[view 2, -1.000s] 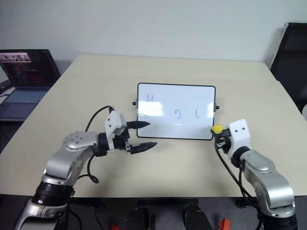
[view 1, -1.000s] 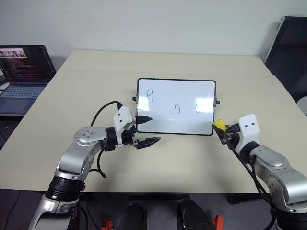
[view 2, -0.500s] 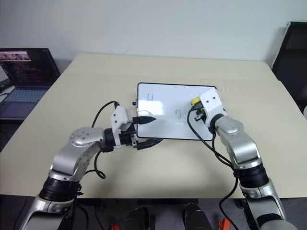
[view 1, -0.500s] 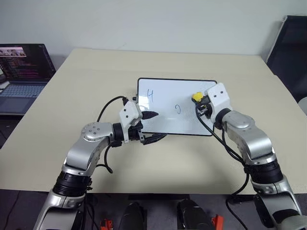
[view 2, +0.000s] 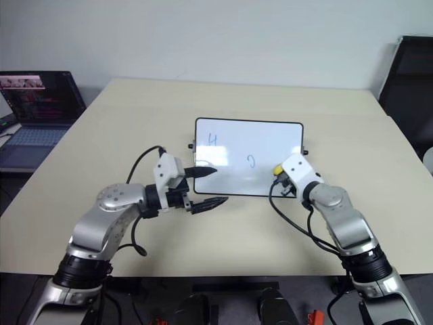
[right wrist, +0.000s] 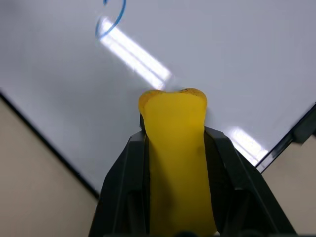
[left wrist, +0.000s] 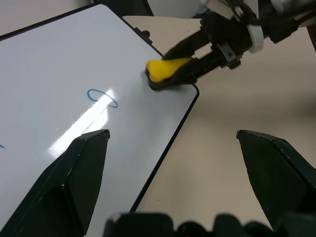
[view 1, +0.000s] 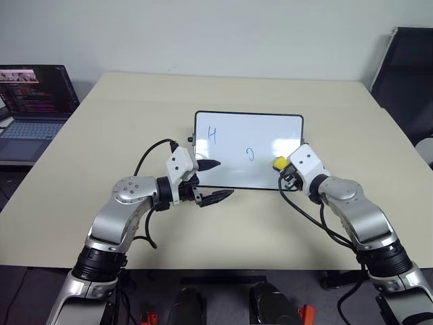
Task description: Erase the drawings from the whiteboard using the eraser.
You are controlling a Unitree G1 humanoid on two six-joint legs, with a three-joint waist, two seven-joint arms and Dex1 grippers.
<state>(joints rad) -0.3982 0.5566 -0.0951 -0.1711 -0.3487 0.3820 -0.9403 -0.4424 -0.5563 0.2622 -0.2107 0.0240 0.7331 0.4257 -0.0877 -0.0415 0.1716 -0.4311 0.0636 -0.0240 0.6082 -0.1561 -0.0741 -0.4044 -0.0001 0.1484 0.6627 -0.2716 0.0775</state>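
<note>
The whiteboard (view 1: 270,132) lies flat in the middle of the table. Two blue drawings show on it: an "H" (view 1: 212,134) near its far left corner and a small loop (view 1: 250,154) in the middle. My right gripper (view 1: 281,168) is shut on the yellow eraser (view 1: 278,163), which presses on the board near its front right corner, to the right of the loop (right wrist: 111,19). My left gripper (view 1: 216,180) stands open at the board's front left corner. One of its fingers is over the board, the other over the table.
The beige table (view 1: 135,108) has bare room all round the board. An open laptop (view 1: 34,101) sits on a desk at the far left. A black chair (view 1: 406,74) stands beyond the table's right side.
My right gripper carried the eraser from the table beside the board's right corner onto the board, then back toward its front edge. The rightmost curved mark no longer shows. The left gripper stayed put.
</note>
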